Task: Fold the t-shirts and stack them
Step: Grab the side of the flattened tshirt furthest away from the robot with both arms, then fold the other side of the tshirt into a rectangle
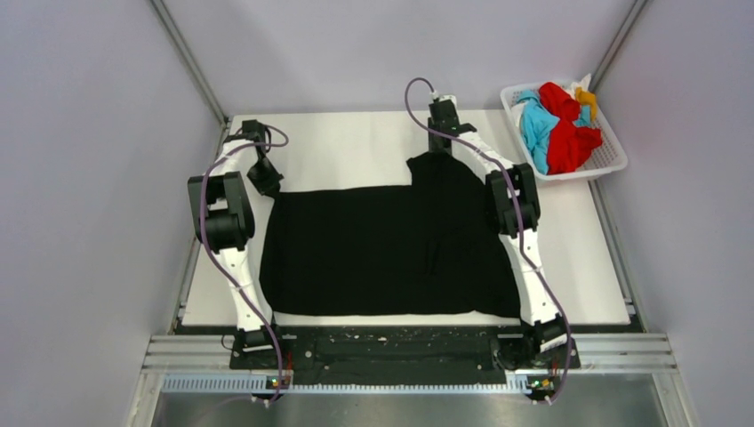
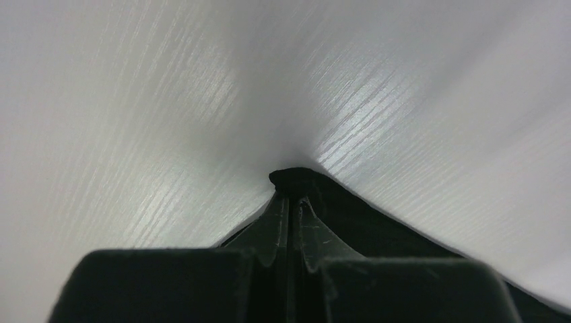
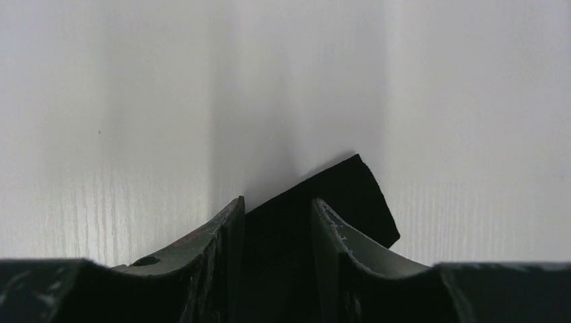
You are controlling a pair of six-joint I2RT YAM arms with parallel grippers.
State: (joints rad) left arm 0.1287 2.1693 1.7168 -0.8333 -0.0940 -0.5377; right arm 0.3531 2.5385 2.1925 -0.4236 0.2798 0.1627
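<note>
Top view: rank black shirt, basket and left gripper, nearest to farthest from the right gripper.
1. black shirt: its far sleeve lies right at the right gripper.
2. basket: off to the right, at the far right corner.
3. left gripper: across the table on the left, at the shirt's far-left corner.

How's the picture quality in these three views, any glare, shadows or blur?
Top external: even, soft light, but the black t-shirt shows no fold detail. Left wrist: bright streaky glare on the white table, and the near jaws are blurred. Right wrist: a soft shadow ahead of the jaws, whose bases are out of focus.
</note>
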